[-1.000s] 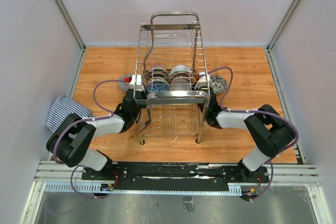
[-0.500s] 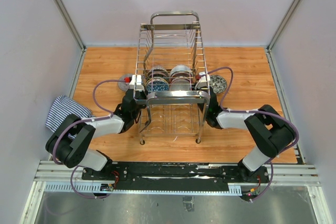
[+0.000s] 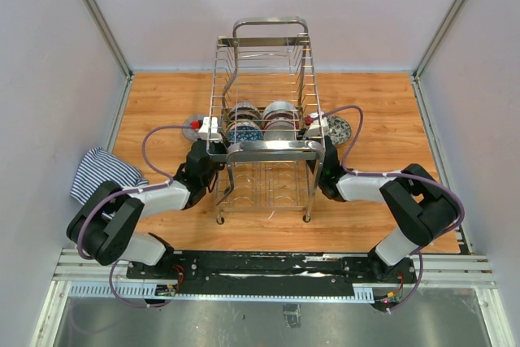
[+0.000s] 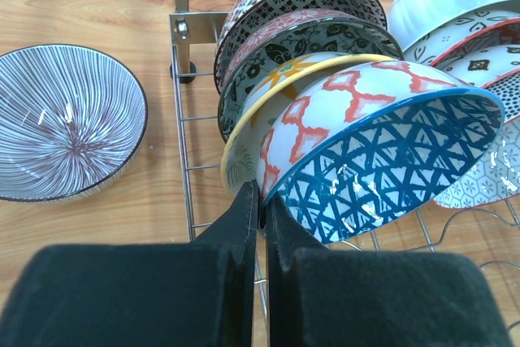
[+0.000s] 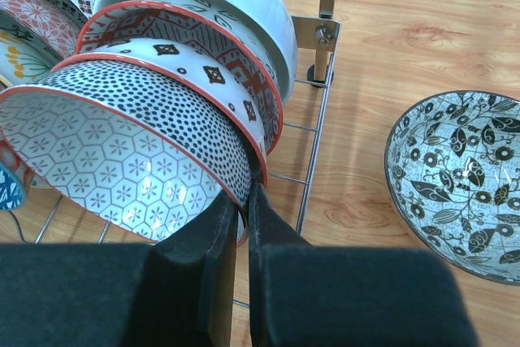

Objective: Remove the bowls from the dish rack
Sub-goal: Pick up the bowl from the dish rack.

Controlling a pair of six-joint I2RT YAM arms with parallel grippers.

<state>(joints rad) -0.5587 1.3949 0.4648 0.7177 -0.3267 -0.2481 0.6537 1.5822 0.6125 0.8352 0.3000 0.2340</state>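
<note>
The chrome dish rack (image 3: 264, 148) stands mid-table with two rows of bowls upright in it. My left gripper (image 4: 261, 197) is shut on the rim of the front left bowl (image 4: 382, 160), blue triangles inside, red-and-white outside. Behind it stand several patterned bowls (image 4: 301, 14). My right gripper (image 5: 246, 193) is shut on the rim of the front right bowl (image 5: 106, 160), hexagons inside, black dots outside, red rim. More bowls (image 5: 203, 6) stand behind it. In the top view the left gripper (image 3: 213, 130) and right gripper (image 3: 313, 127) flank the rack.
A striped purple-lined bowl (image 4: 61, 123) sits on the wood table left of the rack, also in the top view (image 3: 193, 126). A leaf-patterned bowl (image 5: 459, 176) sits right of the rack (image 3: 338, 129). A striped cloth (image 3: 101, 172) lies at the left wall.
Both wrists have risen very slightly. The bowls in the rack look unmoved.
</note>
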